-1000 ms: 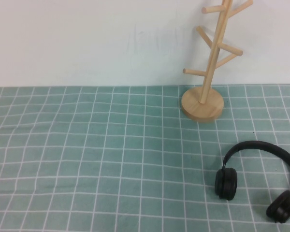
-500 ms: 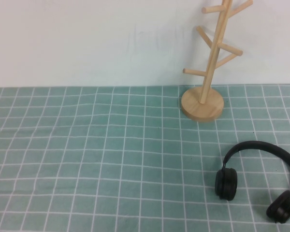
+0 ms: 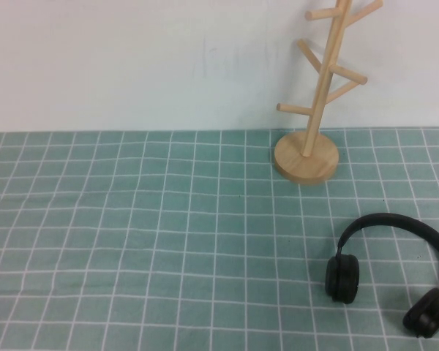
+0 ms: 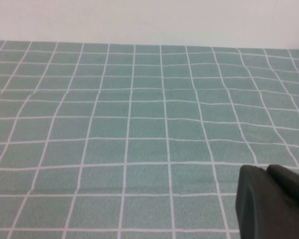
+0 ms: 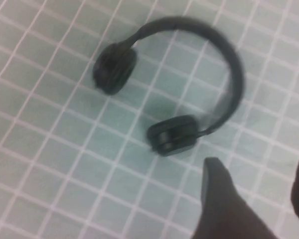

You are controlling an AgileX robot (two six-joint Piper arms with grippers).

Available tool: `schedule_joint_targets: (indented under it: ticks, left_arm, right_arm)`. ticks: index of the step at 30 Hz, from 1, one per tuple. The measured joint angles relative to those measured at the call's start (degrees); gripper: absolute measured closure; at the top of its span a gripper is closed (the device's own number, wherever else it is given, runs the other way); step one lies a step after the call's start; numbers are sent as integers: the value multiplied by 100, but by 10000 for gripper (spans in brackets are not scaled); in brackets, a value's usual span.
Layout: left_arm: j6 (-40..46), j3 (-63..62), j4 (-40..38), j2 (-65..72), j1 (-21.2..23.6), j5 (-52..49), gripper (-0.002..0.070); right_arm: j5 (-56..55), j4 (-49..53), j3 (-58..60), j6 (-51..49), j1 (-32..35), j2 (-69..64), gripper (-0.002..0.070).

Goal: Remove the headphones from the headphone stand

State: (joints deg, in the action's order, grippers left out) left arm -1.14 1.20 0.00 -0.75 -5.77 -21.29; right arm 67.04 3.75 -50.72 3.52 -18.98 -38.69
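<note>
Headphones (image 3: 392,274) lie on your desk (image 3: 132,241), at 5 o'clock from the empty stand (image 3: 318,102). Right tool (image 5: 254,184) hovers open above them; left tool (image 4: 271,204), state untellable, sits idle. Risk: descending would snag the headband.

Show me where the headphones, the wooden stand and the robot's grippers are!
headphones (image 3: 342,276): high view, left ear cup.
headphone stand (image 3: 306,158): high view, round base.
right gripper (image 5: 261,199): right wrist view, between open fingers.
left gripper (image 4: 269,204): left wrist view, dark tip.
</note>
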Motion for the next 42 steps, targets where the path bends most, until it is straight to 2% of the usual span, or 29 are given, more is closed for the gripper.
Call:
schedule_joint_targets:
  ticks: [4, 8, 12, 18, 27, 42]
  left_arm:
    - [0, 0, 0, 0, 0, 0, 679]
    - [0, 0, 0, 0, 0, 0, 679]
    - [0, 0, 0, 0, 0, 0, 679]
    - [0, 0, 0, 0, 0, 0, 679]
    - [0, 0, 0, 0, 0, 0, 679]
    - [0, 0, 0, 0, 0, 0, 679]
  right_arm:
    - [-122, 268, 28, 66, 341, 566, 398]
    - [-1354, 251, 430, -43, 809, 1468, 398]
    - [-2719, 70, 1292, -171, 1310, 2343, 398]
    - [-3810, -154, 2901, -210, 1898, 3394, 398]
    - [-4229, -203, 5072, -231, 2480, 3919, 398]
    - [-4544, 146, 5216, -231, 2634, 3945, 398]
